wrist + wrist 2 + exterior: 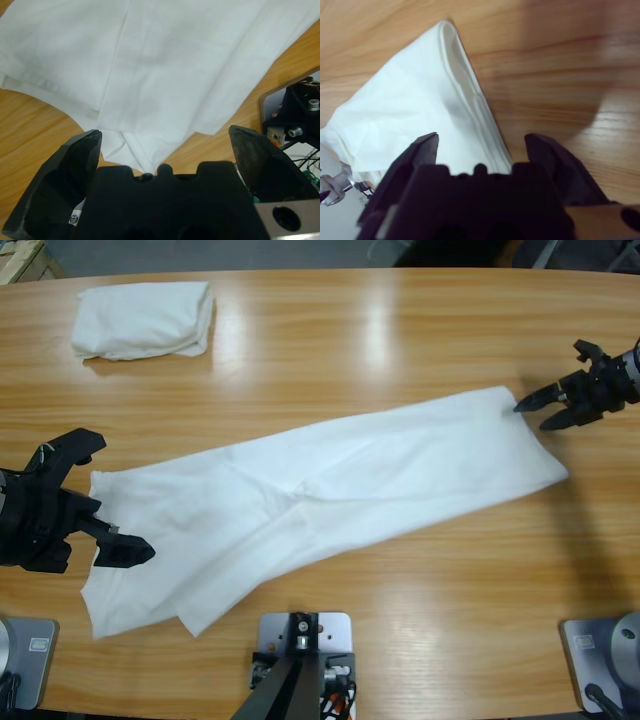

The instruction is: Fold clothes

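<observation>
A pair of trousers lies stretched between the left gripper (95,495) and right gripper (545,405); a folded garment (145,318) sits well beyond the left gripper, apparently untouched.

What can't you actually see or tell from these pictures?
- Long white cotton trousers spread out on the table: any lettering, hidden by their own folds in every view.
- Folded white T-shirt at the far corner: one garment or several, indistinguishable from above.
- Left claw: its arm, cut off by the high view's edge.

Two white garments on the table (400,330) — one spread long (330,490), one folded (145,318) — and two grippers.
</observation>
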### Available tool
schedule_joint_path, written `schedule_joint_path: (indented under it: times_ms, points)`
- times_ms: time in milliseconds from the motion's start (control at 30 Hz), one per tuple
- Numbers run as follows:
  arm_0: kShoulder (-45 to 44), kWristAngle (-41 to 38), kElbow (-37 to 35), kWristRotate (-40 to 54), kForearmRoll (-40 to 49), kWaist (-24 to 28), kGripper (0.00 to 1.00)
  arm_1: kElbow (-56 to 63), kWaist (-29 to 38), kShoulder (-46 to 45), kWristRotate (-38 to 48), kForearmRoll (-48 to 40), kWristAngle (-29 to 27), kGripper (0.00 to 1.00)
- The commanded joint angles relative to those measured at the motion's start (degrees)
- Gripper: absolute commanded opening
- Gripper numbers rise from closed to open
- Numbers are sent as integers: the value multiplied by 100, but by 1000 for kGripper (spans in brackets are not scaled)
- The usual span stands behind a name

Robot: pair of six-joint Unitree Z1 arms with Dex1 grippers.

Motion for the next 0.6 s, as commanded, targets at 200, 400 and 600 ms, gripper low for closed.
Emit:
schedule_joint_path:
  times_ms: [200, 400, 600]
  points:
    - [126, -55, 124, -43, -24, -52, 987, 247, -68, 978, 2, 93, 370, 668]
    - [143, -23, 142, -50, -24, -52, 987, 256, 134, 994, 9, 174, 367, 609]
    - [115, -15, 189, -50, -24, -52, 987, 220, 802, 1016, 28, 233, 131, 609]
